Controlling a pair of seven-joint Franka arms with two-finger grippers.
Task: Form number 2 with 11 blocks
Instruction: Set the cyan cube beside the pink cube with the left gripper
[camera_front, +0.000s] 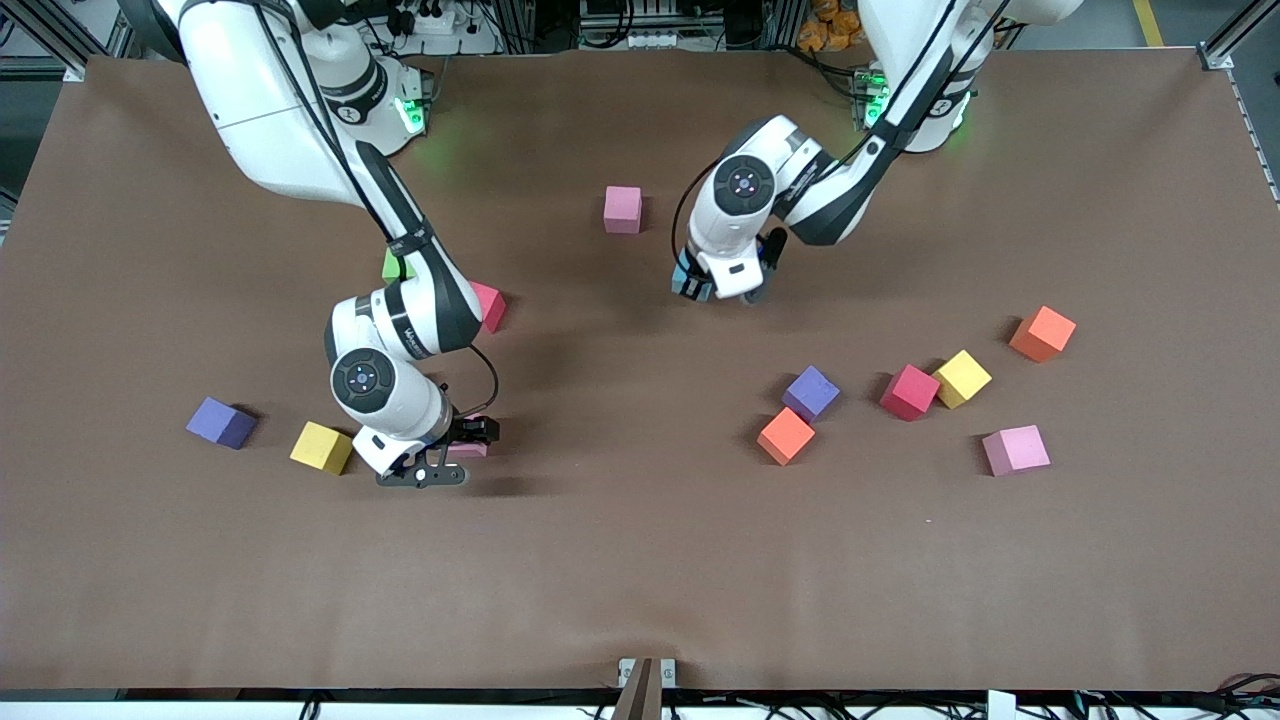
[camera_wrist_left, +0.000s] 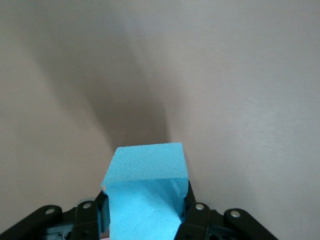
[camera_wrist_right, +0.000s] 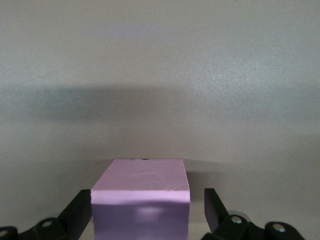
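Table (camera_front: 640, 580): brown work surface. It carries every loose block, and no digit is laid out on it yet.
Left arm: reaches in from its base and ends beside the lone pink block (camera_front: 622, 208), toward the left arm's end of the table.
Right arm: reaches well away from the lone pink block, toward the right arm's end of the table and nearer the front camera.
Left gripper (camera_front: 712, 290): fingers clamped on the light blue block (camera_wrist_left: 147, 170), over bare table just beside the lone pink block.
Right gripper (camera_front: 455, 452): fingers spread on either side of a second pink block (camera_wrist_right: 142, 187), with a gap showing at one finger. This block is not yet gripped.
Step in hand (judged): set the light blue block down flush against the lone pink block to start the top row of the digit.
Procedure, left: square the cube's faces to the lone pink block first. Lower until it is seated, then release without nudging its neighbour.
Procedure, right: centre the cube between the fingers, close evenly and lift straight up.
Risk: a skewed first joint would carry through every later row.
Count, pink: three, namely the lone one, the one at the right gripper and a third (camera_front: 1015, 449).
Count, purple: two (camera_front: 220, 422) (camera_front: 810, 392).
Count, yellow: two (camera_front: 320, 446) (camera_front: 962, 378).
Count, orange: two (camera_front: 1042, 333) (camera_front: 785, 435).
Count, red: two (camera_front: 908, 391) (camera_front: 490, 305), the latter partly hidden by the right arm.
Count, light blue: one in view.
Count, green cube (camera_front: 393, 266): one, mostly hidden by the right arm.
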